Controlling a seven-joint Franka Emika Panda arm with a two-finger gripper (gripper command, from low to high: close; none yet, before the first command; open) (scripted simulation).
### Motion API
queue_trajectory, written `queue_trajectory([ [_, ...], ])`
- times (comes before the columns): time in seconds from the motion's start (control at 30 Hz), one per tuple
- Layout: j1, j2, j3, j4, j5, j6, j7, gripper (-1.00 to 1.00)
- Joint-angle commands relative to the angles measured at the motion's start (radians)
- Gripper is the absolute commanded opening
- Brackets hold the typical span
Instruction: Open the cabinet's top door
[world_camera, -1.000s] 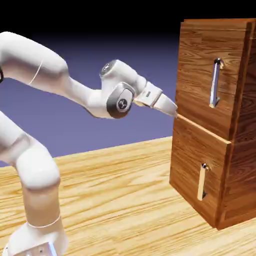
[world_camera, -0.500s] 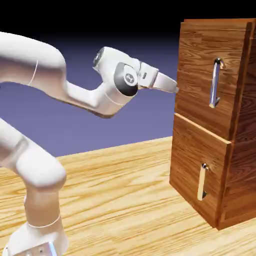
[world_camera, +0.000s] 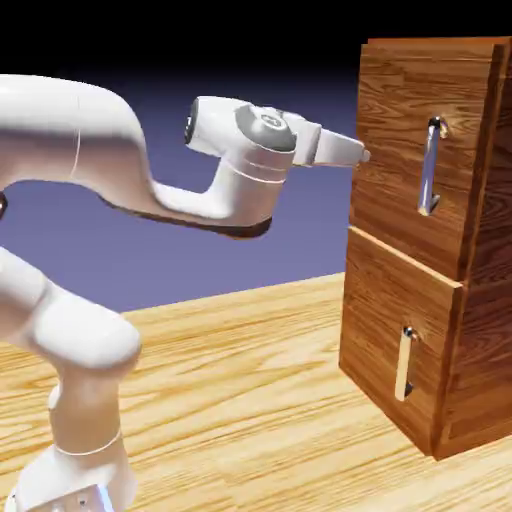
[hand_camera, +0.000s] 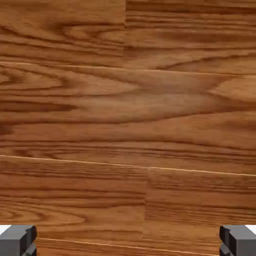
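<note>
I see the top door (world_camera: 405, 150) shut, its handle (world_camera: 430, 166) untouched. My gripper (world_camera: 364, 155), jaws spread and empty, sits beside the cabinet (world_camera: 470, 330), short of that handle.

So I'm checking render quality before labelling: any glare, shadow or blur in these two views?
Exterior view: sharp; bright highlights on the top door's silver handle, backdrop fading to black at the top, the arm's underside shaded. Hand view: evenly lit wood grain fills the frame, slightly soft, no handle showing; the gripper has its jaws wide at the bottom corners.
</note>
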Motion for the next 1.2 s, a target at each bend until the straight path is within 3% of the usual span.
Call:
queue_trajectory([
  [0.0,0.014,-0.005,-0.016,0.009,-0.044,0.000,0.033,1.00],
  [0.7,0.310,-0.100,-0.345,0.206,-0.957,-0.006,0.734,1.00],
  [0.97,0.507,-0.037,-0.480,0.342,-1.001,-0.030,0.765,1.00],
  [1.0,0.507,-0.037,-0.480,0.342,-1.001,-0.030,0.765,-1.00],
  [1.17,0.362,-0.009,-0.370,0.243,-0.928,-0.104,0.765,-1.00],
])
